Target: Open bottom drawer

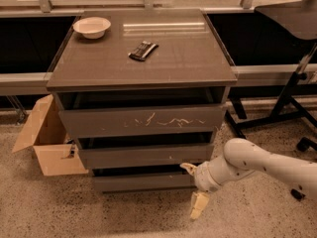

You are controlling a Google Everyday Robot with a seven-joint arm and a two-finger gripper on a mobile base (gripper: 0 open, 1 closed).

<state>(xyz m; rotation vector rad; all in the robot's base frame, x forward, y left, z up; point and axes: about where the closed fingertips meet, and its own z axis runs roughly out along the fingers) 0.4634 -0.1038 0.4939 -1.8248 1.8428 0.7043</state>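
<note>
Dark grey-brown and flat-fronted, the shallow bottom drawer sits lowest in the three-drawer cabinet, just above the speckled floor. Its long axis runs left to right across the view and its plain front faces the camera. A dark gap shows above its top edge. Whether it has slid out at all is hard to tell, since the deeper fronts above overhang it.

At the cabinet's lower right corner, the cream two-finger hand is released, with its fingers spread wide and gripping nothing. The upper finger lies by the right end of the drawer's top edge, and the lower one hangs below the cabinet's base line. Contact with the front cannot be made out. The white arm comes in from the cabinet's right, cut off by the picture's edge, and bends down towards the drawer.

On the cabinet's top surface rest a white bowl at the back left and a dark flat packet near the middle. An open cardboard box stands at the cabinet's left.
</note>
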